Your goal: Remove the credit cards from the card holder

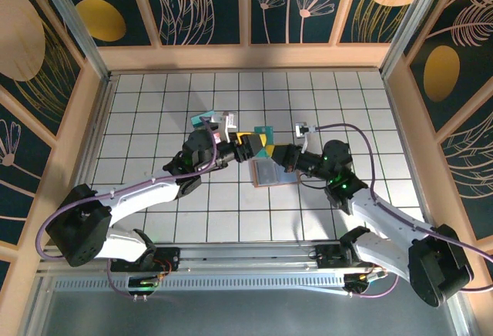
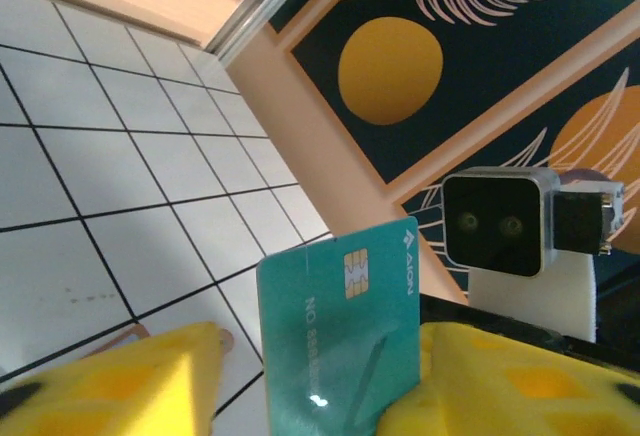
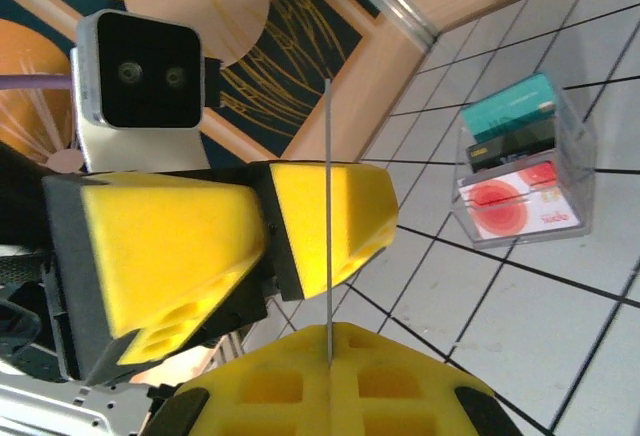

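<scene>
A teal card [image 2: 335,326] is held upright above the table [image 1: 154,97]. It is pinched across its flat faces by the right gripper [image 3: 328,341], whose jaws are closed tight on its lower end. The left gripper [image 2: 320,351] is set around the same card with its jaws partly apart. A gap is seen on one side; whether the other pad touches the card cannot be told.

The card holder [image 1: 269,173] lies opened flat on the table just below the two grippers, blue-grey inside with a salmon-tan border. It is judged to be light, soft and leather-like, so it is likely to slide or lift when a card is drawn out. It would best be pinned by one flap near the fold.

The card is thin, rigid plastic with a glossy face, a gold chip [image 2: 352,274] and rounded corners. It is judged to be very light and slippery and to bend a little under load. A hold across the faces near a short edge would be safest, away from the chip; a squeeze on the rims would make it bow or skid.

The pads [image 2: 120,386] are yellow, blocky and matt. The table is white and gridded, and further cards stand in a clear box [image 3: 525,161] nearby
</scene>
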`<state>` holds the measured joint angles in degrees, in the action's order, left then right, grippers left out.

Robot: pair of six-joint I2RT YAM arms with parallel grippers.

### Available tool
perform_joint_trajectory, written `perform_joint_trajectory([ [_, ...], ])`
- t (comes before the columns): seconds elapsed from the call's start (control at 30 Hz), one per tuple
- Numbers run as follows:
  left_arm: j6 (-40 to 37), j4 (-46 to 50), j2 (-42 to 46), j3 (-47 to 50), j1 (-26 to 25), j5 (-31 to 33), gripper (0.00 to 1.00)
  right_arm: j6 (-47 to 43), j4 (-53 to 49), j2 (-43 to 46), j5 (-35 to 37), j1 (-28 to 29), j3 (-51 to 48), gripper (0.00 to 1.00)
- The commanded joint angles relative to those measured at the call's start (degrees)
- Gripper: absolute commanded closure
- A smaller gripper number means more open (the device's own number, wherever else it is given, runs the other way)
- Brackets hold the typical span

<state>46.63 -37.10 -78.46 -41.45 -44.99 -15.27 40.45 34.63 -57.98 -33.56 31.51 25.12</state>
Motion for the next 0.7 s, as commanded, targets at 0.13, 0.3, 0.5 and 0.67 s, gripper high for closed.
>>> perform_joint_trajectory([
  [0.13, 0.29, -5.13, 1.79, 0.07, 0.28, -3.47, 0.91, 1.71, 6.24, -3.08, -3.28, 0.74, 3.84, 1.00],
  [0.3, -2.59, -1.21, 3.44, -0.80, 0.26, -1.51, 1.00, 0.45, 2.80, -2.80, -2.69, 0.74, 4.99, 0.87],
  [0.5, -7.38, 4.23, 5.96, -1.74, 1.38, 0.88, 1.00, -3.90, -6.84, -0.68, 0.99, 0.64, 7.66, 0.52],
  [0.67, -11.52, 10.07, 7.56, -3.02, 2.63, 3.21, 1.00, -6.98, -14.62, 0.57, 4.47, 0.21, 10.16, 0.43],
])
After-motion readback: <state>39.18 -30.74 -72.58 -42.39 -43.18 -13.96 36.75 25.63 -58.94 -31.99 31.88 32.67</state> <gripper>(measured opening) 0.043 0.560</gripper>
